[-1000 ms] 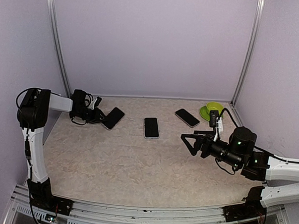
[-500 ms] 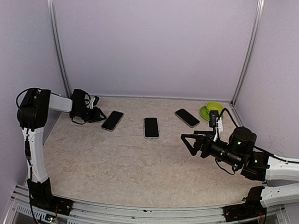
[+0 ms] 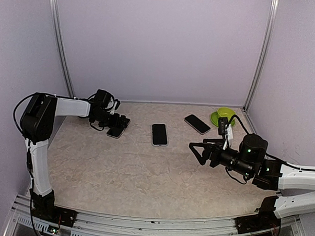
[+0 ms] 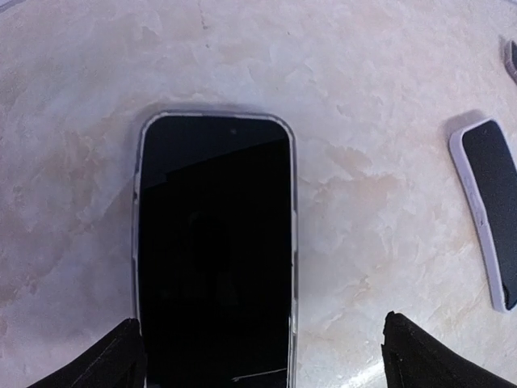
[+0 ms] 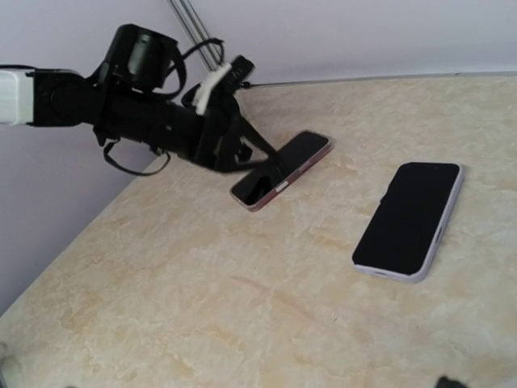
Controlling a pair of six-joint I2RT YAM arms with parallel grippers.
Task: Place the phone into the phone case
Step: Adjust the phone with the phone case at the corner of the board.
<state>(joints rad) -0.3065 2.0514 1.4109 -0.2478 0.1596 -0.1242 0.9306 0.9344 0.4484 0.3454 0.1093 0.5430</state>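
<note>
A dark-screened phone (image 4: pixel 214 242) with a pale pinkish rim around it, which looks like the phone case, lies flat on the table at the back left (image 3: pixel 116 129). My left gripper (image 3: pixel 116 121) hovers just over its near end. The jaws stand open, one black fingertip (image 4: pixel 113 364) at the phone's left edge and the other well off to its right, gripping nothing. The right wrist view shows the same phone (image 5: pixel 283 170) under that gripper (image 5: pixel 222 141). My right gripper (image 3: pixel 197 147) hangs open and empty over the table's right half.
A second phone in a white case (image 3: pixel 159 134) lies mid-table and shows in both wrist views (image 4: pixel 489 210) (image 5: pixel 408 218). A third dark phone (image 3: pixel 197 124) and a green bowl (image 3: pixel 223 116) sit at the back right. Walls close in the back and sides.
My left gripper let go of the phone's edge, opened wide and swung right from the wall to hover over it. The phone now lies flat. The right arm barely moved.
</note>
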